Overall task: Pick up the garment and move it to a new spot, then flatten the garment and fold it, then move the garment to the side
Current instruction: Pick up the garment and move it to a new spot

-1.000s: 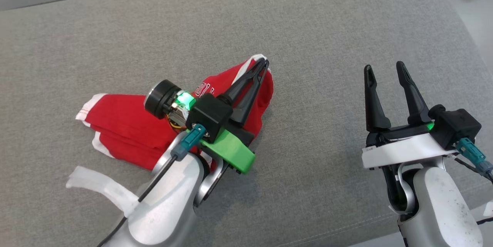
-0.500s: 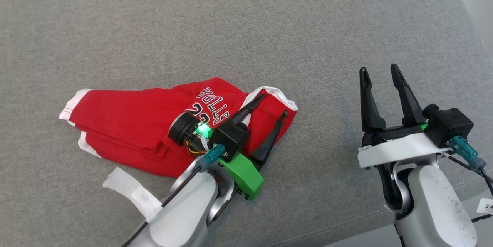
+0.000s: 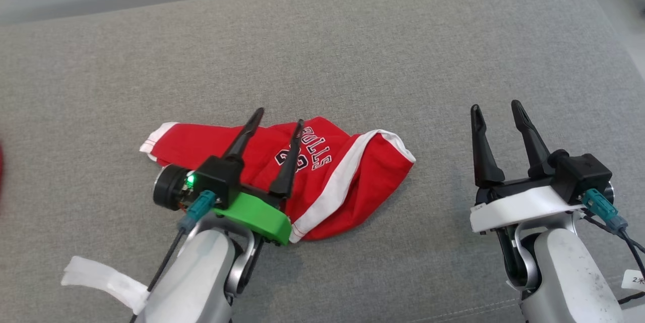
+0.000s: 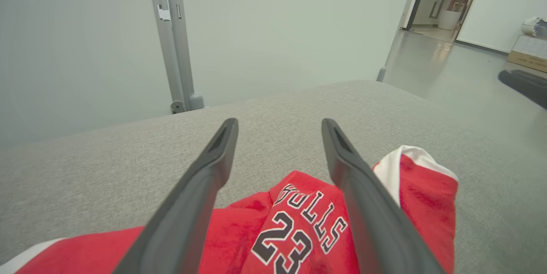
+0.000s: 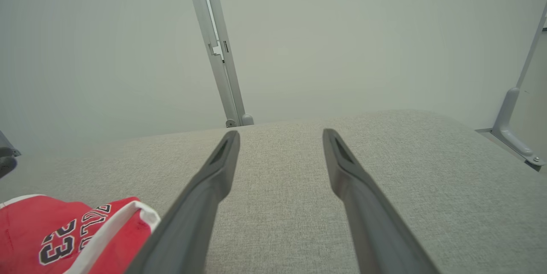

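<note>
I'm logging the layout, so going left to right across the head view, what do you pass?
White tape strip at the lower left → red garment → right gripper. The left gripper hangs open over the garment, so it's left out.

The garment (image 3: 352, 182) is soft red cloth, matt, with smooth white trim and flat printed lettering. The cushion (image 3: 352, 36) is coarse grey woven fabric, matt and slightly flecked. The left gripper (image 3: 280, 116) and right gripper (image 3: 495, 105) have dark matt plastic fingers (image 3: 482, 146) with a faint sheen. A bracket (image 3: 252, 214) on the left wrist is smooth, bright green plastic. The right forearm (image 3: 569, 272) is pale, semi-gloss and speckled with dark scuffs. A white strip (image 3: 101, 280) looks like tape, perhaps paper. The post (image 4: 173, 39) is satin grey metal; the floor (image 4: 448, 64) is glossy.
</note>
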Motion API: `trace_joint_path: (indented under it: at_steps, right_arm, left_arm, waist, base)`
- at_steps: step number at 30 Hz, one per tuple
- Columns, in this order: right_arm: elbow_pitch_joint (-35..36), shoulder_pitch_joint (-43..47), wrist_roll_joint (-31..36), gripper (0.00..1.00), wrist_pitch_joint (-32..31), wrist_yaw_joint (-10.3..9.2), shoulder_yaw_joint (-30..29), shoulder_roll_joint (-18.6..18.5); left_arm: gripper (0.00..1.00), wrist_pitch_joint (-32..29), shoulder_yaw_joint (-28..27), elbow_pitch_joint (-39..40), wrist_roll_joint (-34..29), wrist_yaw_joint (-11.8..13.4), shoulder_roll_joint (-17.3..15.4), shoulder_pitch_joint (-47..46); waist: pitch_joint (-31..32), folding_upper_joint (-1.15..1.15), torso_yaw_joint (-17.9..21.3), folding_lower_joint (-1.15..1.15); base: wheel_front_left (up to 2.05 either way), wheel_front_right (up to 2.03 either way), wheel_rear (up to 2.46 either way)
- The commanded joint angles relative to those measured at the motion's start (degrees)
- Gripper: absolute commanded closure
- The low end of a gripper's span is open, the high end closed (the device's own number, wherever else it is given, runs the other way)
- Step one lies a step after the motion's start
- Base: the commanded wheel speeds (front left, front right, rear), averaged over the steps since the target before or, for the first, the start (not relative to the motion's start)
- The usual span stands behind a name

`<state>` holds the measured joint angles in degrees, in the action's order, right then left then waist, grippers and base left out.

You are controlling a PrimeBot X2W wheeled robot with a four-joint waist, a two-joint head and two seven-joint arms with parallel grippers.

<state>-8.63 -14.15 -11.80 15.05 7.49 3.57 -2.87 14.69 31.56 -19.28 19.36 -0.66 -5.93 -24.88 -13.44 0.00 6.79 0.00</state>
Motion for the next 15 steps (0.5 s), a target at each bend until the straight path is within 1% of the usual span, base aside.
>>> trace_joint_path:
  at_steps: [1, 8, 13, 15]
  right_arm:
    - [0.0, 0.9, 0.7, 0.00, -0.2, 0.00, -0.2, -0.1]
    - [0.7, 2.1, 2.0, 0.00, -1.1, 0.00, -0.6, -0.1]
    - [0.7, 3.1, 2.9, 0.00, -1.8, 0.00, -0.5, -0.7]
    - [0.6, 3.6, 3.0, 0.00, -2.1, 0.00, -0.5, -0.8]
  left_arm:
    - [0.00, 0.3, -1.2, 0.5, 0.8, 0.8, -0.7, 1.0]
    - [0.00, 0.5, -9.9, 3.7, 2.8, 4.9, -4.9, 5.0]
    - [0.00, 0.5, -16.1, 7.4, 3.0, 6.4, -8.7, 10.4]
    - [0.00, 0.5, -16.9, 8.7, 2.7, 6.7, -9.4, 12.2]
  waist:
    - [2.4, 0.00, -2.4, 0.00]
    - [4.0, 0.00, -4.1, 0.00]
    - [5.8, 0.00, -4.6, 0.00]
    - [6.7, 0.00, -4.7, 0.00]
  base:
    - [0.00, 0.00, 0.00]
    - [0.00, 0.00, 0.00]
    - [0.00, 0.00, 0.00]
    - [0.00, 0.00, 0.00]
